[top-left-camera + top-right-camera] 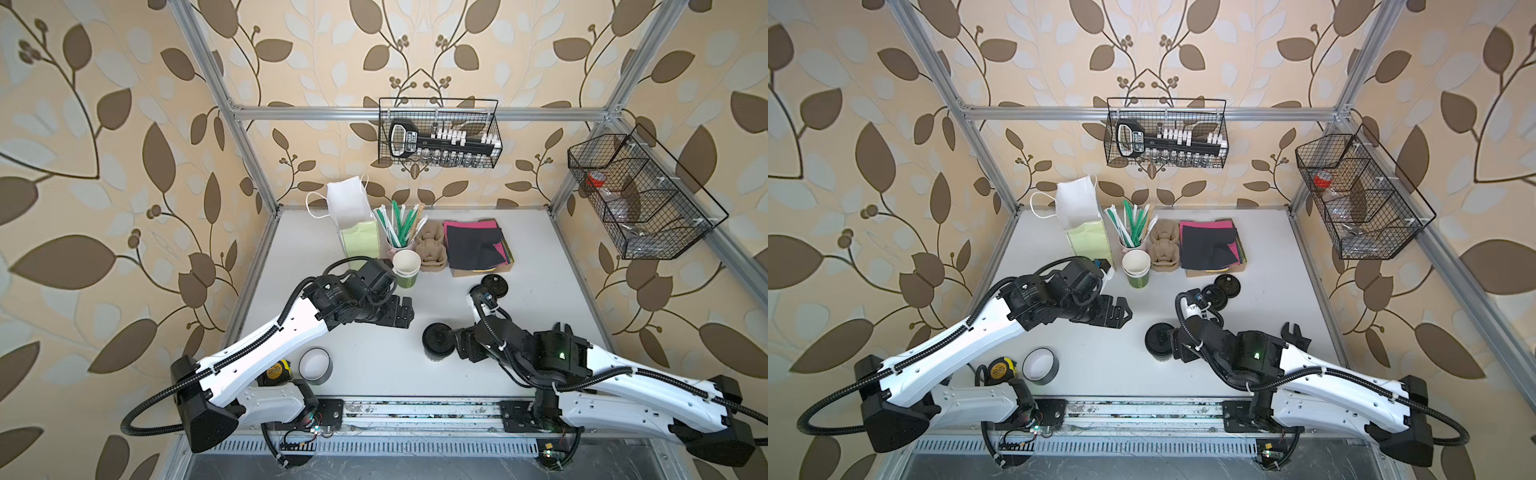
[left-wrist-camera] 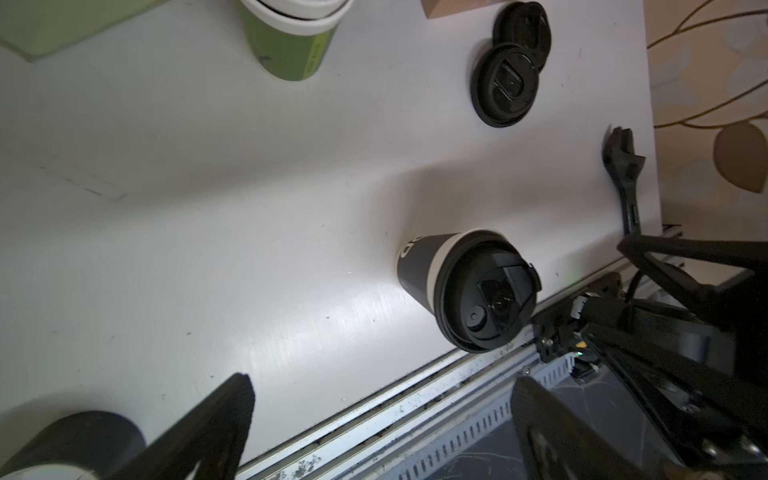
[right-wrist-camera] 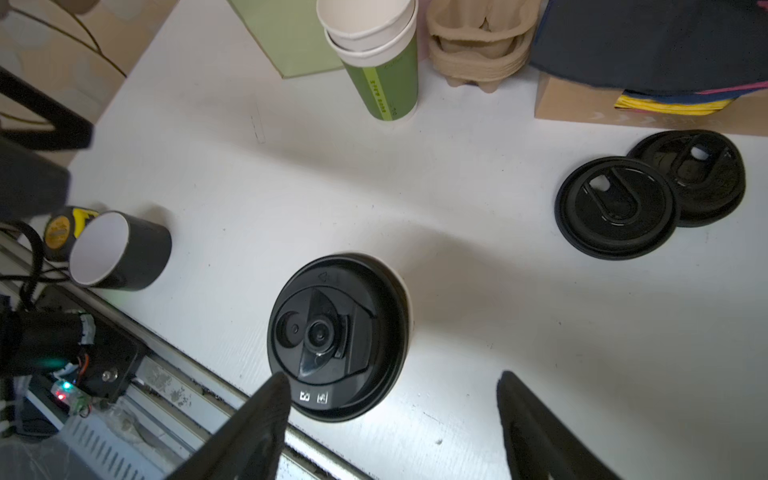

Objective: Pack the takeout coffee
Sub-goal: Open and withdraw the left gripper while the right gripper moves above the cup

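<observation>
The takeout coffee [image 1: 438, 338] [image 1: 1160, 338] stands upright on the white table, front of centre. It is a dark paper cup with a white rim under a round black sip lid [image 3: 338, 332], and it also shows in the left wrist view [image 2: 469, 291]. My right gripper [image 1: 456, 343] [image 3: 395, 386] is open just to the right of the cup and slightly above it. One fingertip [image 3: 276, 388] overlaps the lid's edge in the picture, and nothing is gripped. My left gripper [image 1: 405, 312] [image 2: 382, 399] is wide open and empty, well to the left of the cup.
At the back stand a green paper bag [image 1: 359, 239], stacked green cups [image 1: 406, 270], straws [image 1: 399, 226], a pulp cup carrier [image 1: 432, 247] and napkins [image 1: 478, 245]. Two loose black lids [image 1: 492, 286] lie right of centre. A dark cup with a white inside and a tape measure [image 1: 276, 370] lie front left, a wrench [image 1: 1293, 334] right.
</observation>
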